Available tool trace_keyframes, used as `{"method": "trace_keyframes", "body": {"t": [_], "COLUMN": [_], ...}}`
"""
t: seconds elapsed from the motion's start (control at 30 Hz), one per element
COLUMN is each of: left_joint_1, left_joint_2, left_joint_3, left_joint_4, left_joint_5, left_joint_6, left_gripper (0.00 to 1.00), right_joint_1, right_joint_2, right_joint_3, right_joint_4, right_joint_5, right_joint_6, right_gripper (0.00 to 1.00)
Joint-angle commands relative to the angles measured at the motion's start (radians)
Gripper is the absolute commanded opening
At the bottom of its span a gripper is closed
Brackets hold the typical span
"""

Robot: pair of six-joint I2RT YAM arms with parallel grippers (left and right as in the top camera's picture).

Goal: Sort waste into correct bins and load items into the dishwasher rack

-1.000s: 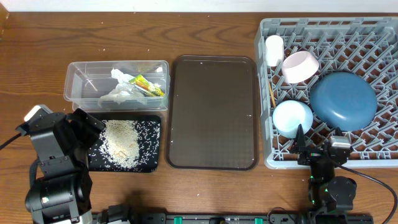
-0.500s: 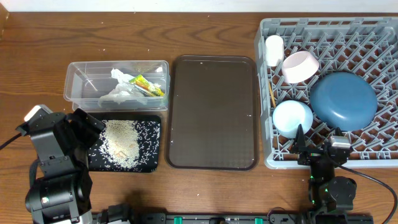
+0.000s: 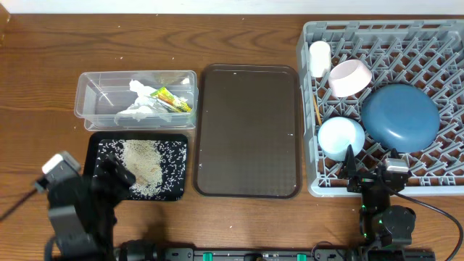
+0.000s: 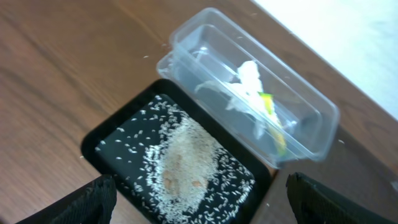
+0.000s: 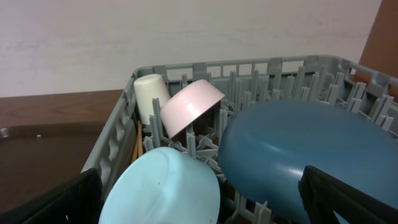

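Well, the left gripper (image 4: 200, 190) hovers wide open over the black tray (image 4: 102, 142), rice scraps (image 4: 186, 163) spread below it, the clear tub (image 4: 186, 45) with napkin (image 4: 249, 74) and wrapper (image 4: 271, 109) just beyond. The right gripper (image 5: 200, 186), jaws equally apart, sits at the near edge of the rack (image 5: 117, 144), light blue bowl (image 5: 163, 190) directly ahead.

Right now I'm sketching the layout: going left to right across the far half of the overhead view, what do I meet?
In order: clear rectangular plastic tub → dark brown rectangular serving tray → white cup → small pink bowl → large dark blue bowl.
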Motion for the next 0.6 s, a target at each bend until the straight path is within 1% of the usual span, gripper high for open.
{"method": "trace_keyframes", "body": {"t": [0.0, 0.07, 0.17, 0.3, 0.43, 0.57], "left_joint_1": [-0.042, -0.06, -0.074, -0.09, -0.095, -0.095], "left_joint_2": [-0.112, -0.185, -0.281, -0.39, -0.463, -0.5], "left_joint_3": [-0.079, -0.126, -0.202, -0.327, -0.468, -0.611], "left_joint_4": [-0.005, -0.001, 0.045, 0.188, 0.42, 0.691], "left_joint_5": [0.001, 0.001, 0.002, 0.003, 0.039, 0.097], "left_joint_6": [0.001, -0.011, -0.048, -0.081, -0.081, -0.08], "left_gripper": [0.9, 0.9, 0.9, 0.9, 0.9, 0.9], "right_joint_1": [-0.01, -0.01, -0.01, -0.01, -0.01, -0.01], "right_joint_2": [-0.002, -0.002, -0.002, -0.002, -0.002, -0.002], "right_joint_3": [-0.001, -0.001, -0.001, -0.001, -0.001, -0.001], "right_joint_4": [-0.004, -0.005, -0.005, -0.005, -0.005, -0.005], "right_joint_5": [0.002, 0.002, 0.002, 0.002, 0.002, 0.002], "right_joint_6": [-0.009, -0.009, -0.009, -0.009, -0.009, -0.009], "right_gripper": [0.99, 0.99, 0.99, 0.99, 0.99, 0.99]}}
